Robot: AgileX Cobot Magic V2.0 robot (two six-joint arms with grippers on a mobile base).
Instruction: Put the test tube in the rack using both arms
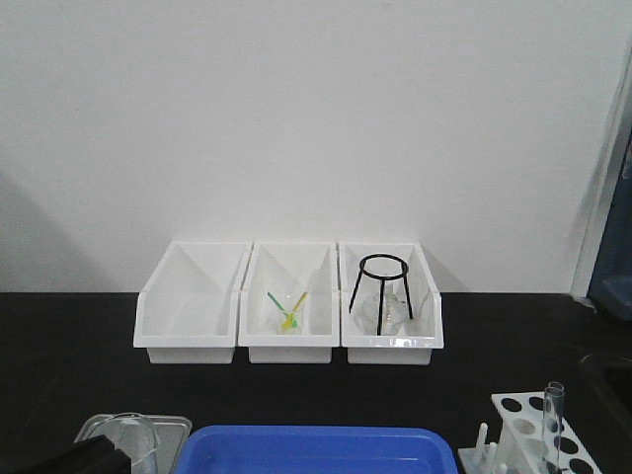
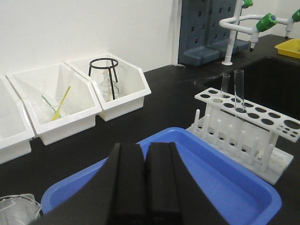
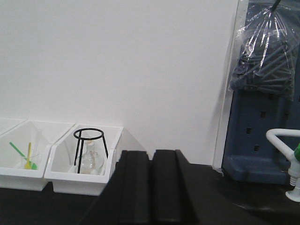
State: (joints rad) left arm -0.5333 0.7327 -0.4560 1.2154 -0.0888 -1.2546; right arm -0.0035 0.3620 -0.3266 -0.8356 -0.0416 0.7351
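Observation:
A clear test tube stands upright in the white rack at the bottom right of the front view. In the left wrist view the rack lies right of the blue tray, with the tube in a back hole and a second fainter tube beside it. My left gripper is shut and empty, left of the blue tray; it shows as a dark shape at bottom left. My right gripper is shut and empty above the black bench; the rack is out of its view.
Three white bins stand in a row at the back; the middle holds green and yellow sticks, the right a black tripod over a flask. A blue tray sits front centre, a clear beaker at its left. A sink lies right.

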